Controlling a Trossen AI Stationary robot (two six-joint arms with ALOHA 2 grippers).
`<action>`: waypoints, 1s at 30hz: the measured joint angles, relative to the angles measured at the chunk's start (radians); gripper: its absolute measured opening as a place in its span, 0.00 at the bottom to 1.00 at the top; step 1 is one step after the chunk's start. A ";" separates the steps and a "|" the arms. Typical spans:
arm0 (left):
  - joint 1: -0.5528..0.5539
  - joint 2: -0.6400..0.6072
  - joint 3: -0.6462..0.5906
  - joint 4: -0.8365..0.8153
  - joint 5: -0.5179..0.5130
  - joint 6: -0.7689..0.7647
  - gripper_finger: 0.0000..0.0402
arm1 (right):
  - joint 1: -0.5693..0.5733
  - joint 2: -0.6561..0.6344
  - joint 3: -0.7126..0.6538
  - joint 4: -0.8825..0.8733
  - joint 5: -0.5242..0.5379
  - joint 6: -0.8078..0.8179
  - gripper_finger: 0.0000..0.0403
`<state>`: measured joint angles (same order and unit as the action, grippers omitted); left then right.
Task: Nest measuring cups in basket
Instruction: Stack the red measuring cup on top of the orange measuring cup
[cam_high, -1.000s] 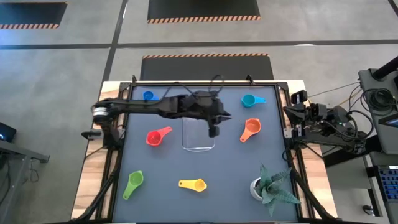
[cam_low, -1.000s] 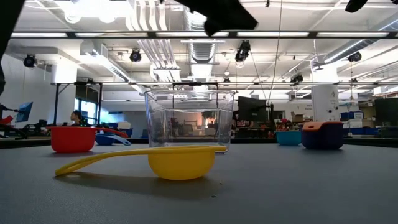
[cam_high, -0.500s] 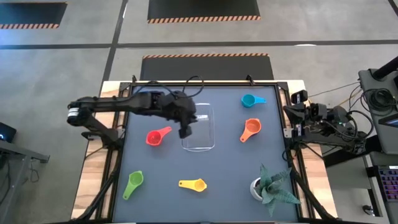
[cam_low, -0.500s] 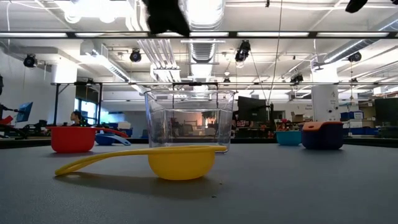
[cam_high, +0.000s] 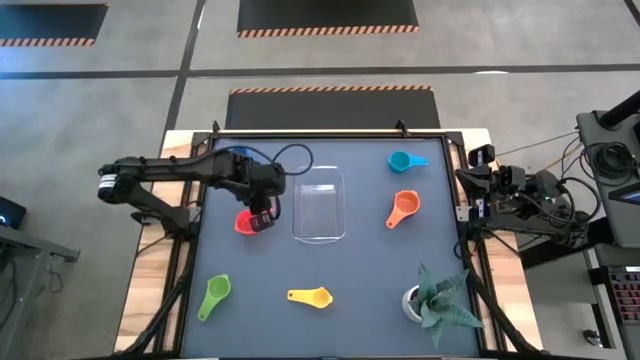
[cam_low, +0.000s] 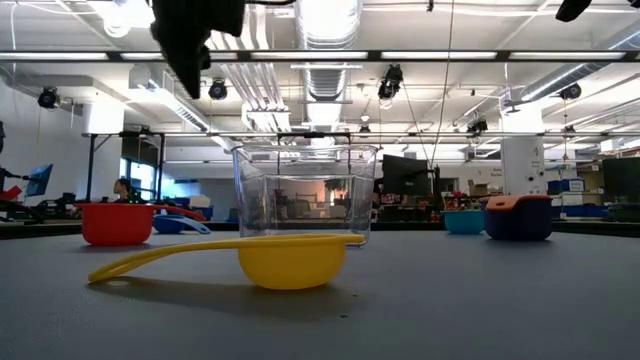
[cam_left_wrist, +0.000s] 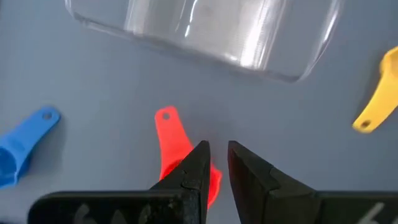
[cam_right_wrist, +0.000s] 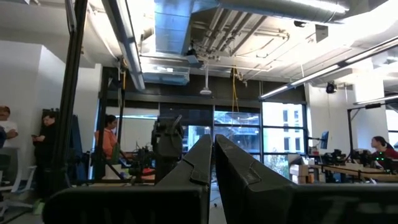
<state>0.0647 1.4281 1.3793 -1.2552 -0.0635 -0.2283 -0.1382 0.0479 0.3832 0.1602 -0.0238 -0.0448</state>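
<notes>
The clear basket (cam_high: 319, 205) stands mid-table with nothing showing inside it. My left gripper (cam_high: 262, 218) hovers above the red cup (cam_high: 243, 222), well off the table in the low view (cam_low: 190, 50). In the left wrist view its fingers (cam_left_wrist: 217, 152) are open by a narrow gap over the red cup's bowl (cam_left_wrist: 169, 140). The blue cup (cam_left_wrist: 22, 149) lies beyond the red cup, hidden under the arm in the high view. Teal (cam_high: 402, 160), orange (cam_high: 403, 208), yellow (cam_high: 310, 297) and green (cam_high: 214, 293) cups lie on the mat. My right gripper (cam_right_wrist: 213, 149) is shut and parked off the table's right edge.
A white pot with a green plant (cam_high: 425, 300) stands near the table's near right corner. In the low view the orange cup (cam_low: 518, 203) sits on top of a dark cup. Bare mat lies between the basket and the near row of cups.
My left gripper has travelled from above the basket's right side toward the table's left edge, crossing the basket, and now stands over the red cup. The cups and the basket have stayed where they were.
</notes>
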 joint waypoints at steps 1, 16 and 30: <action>0.001 -0.009 -0.020 0.001 -0.001 0.002 0.09 | 0.000 0.000 0.000 0.000 0.000 0.000 0.02; 0.001 -0.135 -0.406 0.193 -0.249 -0.142 0.09 | 0.000 0.000 0.000 0.000 0.000 -0.009 0.02; 0.022 -0.128 -0.568 0.454 -0.373 -0.095 0.09 | 0.000 0.001 0.000 0.006 0.028 -0.046 0.02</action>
<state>0.0864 1.2999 0.8117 -0.8017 -0.4366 -0.3237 -0.1381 0.0486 0.3832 0.1660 0.0044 -0.0909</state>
